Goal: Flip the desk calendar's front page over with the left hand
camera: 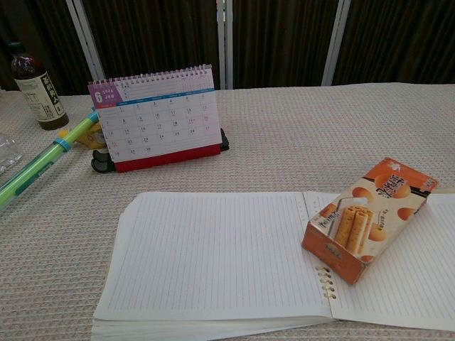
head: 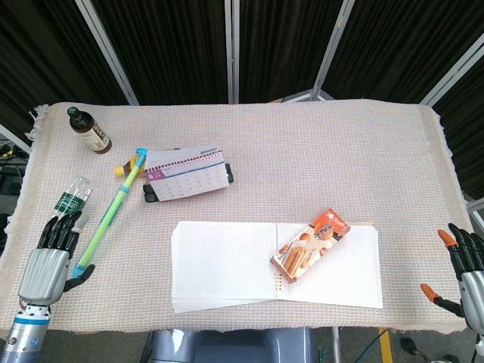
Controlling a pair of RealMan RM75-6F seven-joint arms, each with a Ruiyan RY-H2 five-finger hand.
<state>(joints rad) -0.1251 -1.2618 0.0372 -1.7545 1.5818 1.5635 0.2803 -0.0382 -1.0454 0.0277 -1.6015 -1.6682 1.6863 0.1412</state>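
Observation:
The desk calendar [head: 187,175] stands upright left of the table's middle, its white front page with a date grid facing me; the chest view shows the calendar [camera: 158,118] with a spiral binding on top and a red base. My left hand [head: 51,257] rests at the table's near left edge, fingers extended and apart, holding nothing, well short of the calendar. My right hand [head: 463,266] sits at the near right edge, fingers spread, empty. Neither hand appears in the chest view.
An open lined notebook [head: 227,265] lies in front with an orange biscuit box [head: 311,243] on it. A green-and-blue tube [head: 110,212] lies diagonally left of the calendar, beside a clear plastic bottle [head: 73,194]. A dark bottle [head: 89,131] stands at back left.

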